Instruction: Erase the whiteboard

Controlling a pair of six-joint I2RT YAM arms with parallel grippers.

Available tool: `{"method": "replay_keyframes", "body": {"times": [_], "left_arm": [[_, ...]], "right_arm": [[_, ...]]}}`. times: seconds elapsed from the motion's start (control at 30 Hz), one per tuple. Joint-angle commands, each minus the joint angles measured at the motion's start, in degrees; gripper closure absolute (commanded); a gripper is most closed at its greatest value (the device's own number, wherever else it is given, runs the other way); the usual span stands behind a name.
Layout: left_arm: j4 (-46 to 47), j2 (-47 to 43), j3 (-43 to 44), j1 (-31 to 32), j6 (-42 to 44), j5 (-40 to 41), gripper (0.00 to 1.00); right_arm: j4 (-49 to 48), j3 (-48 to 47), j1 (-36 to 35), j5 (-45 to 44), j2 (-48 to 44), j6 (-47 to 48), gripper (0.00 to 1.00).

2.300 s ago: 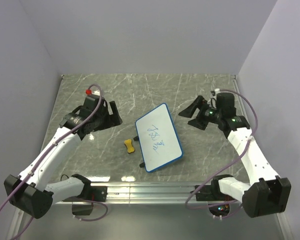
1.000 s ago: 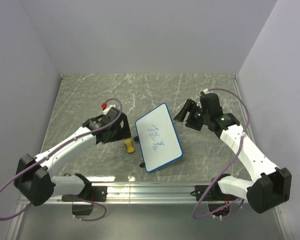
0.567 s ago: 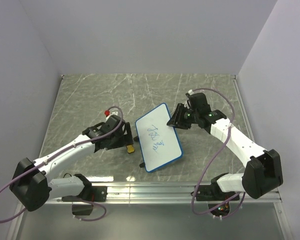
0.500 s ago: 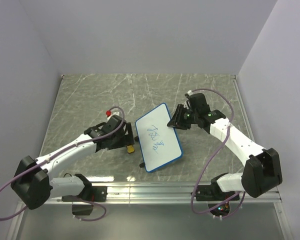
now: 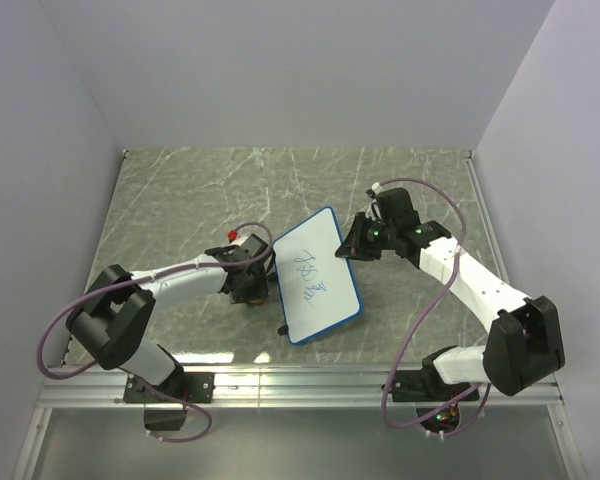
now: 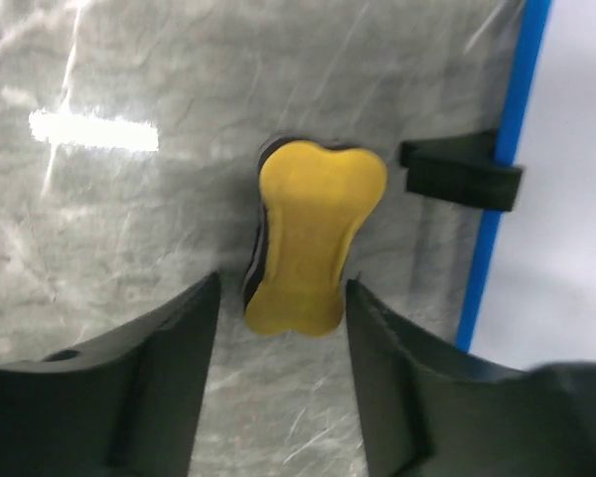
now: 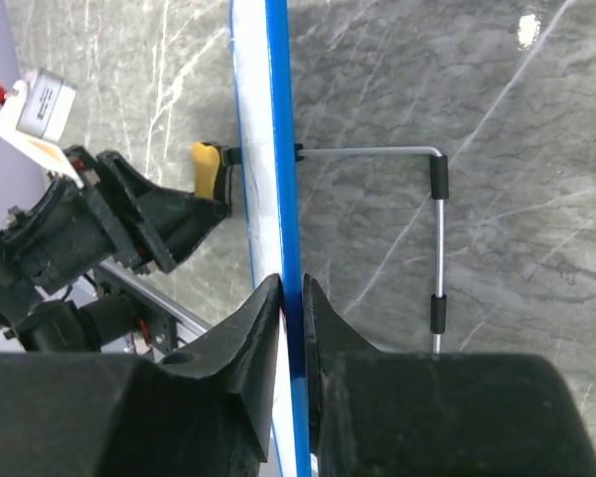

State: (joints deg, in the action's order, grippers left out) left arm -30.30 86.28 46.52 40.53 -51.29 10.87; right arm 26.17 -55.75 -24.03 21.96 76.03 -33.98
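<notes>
- The whiteboard (image 5: 317,288) sits in the middle of the bench (image 5: 180,200), with blue scribbles on its face.
- The right fingers (image 7: 248,338) are clamped on its blue frame about midway along the right edge.
- The left fingers (image 6: 169,368) stand apart, either side of the yellow eraser (image 6: 313,238) just beside the board.
- The board looks light and stiff with a slick face, so it will likely skate under wiping. The frame is the place to hold it.

The left arm (image 5: 180,270) lies low across the lower left of the top view, stretched toward the centre. Its left gripper (image 5: 250,284) points down with 2 fingers (image 6: 169,368) parted. The right arm (image 5: 475,285) rises from the lower right toward the centre with its elbow bent. The right gripper (image 5: 352,243) is pinched tight on the whiteboard (image 5: 318,275) edge.
</notes>
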Motion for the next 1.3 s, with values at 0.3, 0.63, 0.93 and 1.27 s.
{"method": "replay_keyframes", "body": {"times": [0.3, 0.63, 0.93, 1.27], "left_arm": [[0.5, 0.5, 4.2, 0.3, 0.0, 3.5, 0.89], [0.4, -15.0, 6.0, 2.5, 2.3, -0.1, 1.00], [15.7, -23.0, 2.3, 6.6, 8.0, -22.2, 1.00], [19.7, -9.9, 6.1, 15.0, 8.2, -20.1, 1.00]], "right_arm": [[2.4, -0.3, -0.4, 0.2, -0.3, 2.4, 0.89], [2.4, -0.3, -0.4, 0.4, 1.4, 2.7, 0.94], [1.2, -0.9, -0.4, 2.2, 3.9, 1.0, 1.00], [2.0, -2.0, -0.4, 2.8, 4.2, 0.7, 1.00]]}}
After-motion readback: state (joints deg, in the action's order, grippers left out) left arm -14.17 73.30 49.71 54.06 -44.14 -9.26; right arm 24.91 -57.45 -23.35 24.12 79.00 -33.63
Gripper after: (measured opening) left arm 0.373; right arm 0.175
